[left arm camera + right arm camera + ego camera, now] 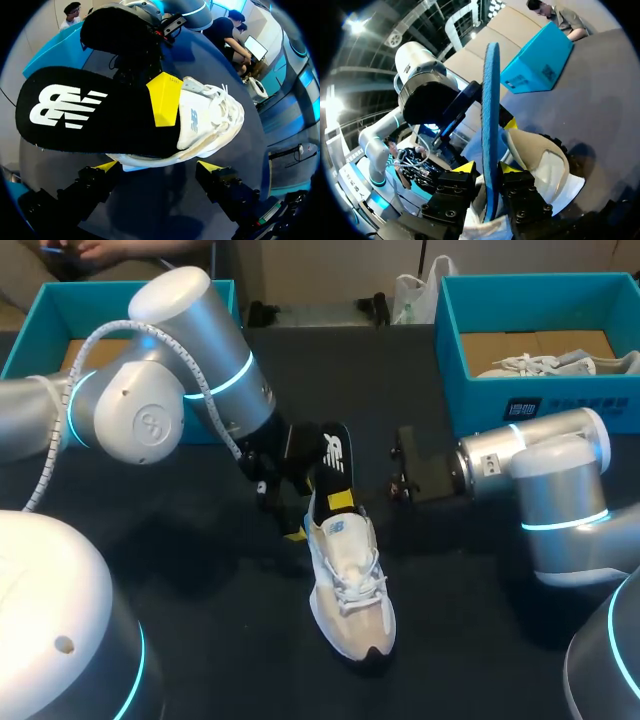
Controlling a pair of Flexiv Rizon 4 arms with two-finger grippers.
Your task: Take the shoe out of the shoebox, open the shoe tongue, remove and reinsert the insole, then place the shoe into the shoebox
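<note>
Shoe [350, 590]: pale, laced, sole-down on dark table [200, 620], near mid-table, toe toward robot side, outside both boxes. Insole [335, 455]: black, white logo on exposed end, standing steeply out of shoe's opening at heel, other end tucked inside under tongue. Right gripper [340, 502]: in from right, part open around insole. Right wrist view: insole [491, 125] edge-on between the two yellow tips, right gripper [486, 169] part open, not yet clamped, shoe [545, 170] just beyond and below. Left wrist view: one yellow fingertip [165, 100] of that gripper flat on logo face of insole [90, 115], just where it meets shoe [215, 120]. Left gripper [290, 520]: in from left, at heel end of shoe. Left wrist view: left gripper [159, 166] spread wide, both tips along same side of shoe, gap visible between them, nothing grasped. Right shoebox [470, 400]: teal, open-topped, far right of table, second pale shoe [545, 365] inside. Left shoebox [40, 310]: teal, far left, partly hidden behind left arm; contents not discernible.
</note>
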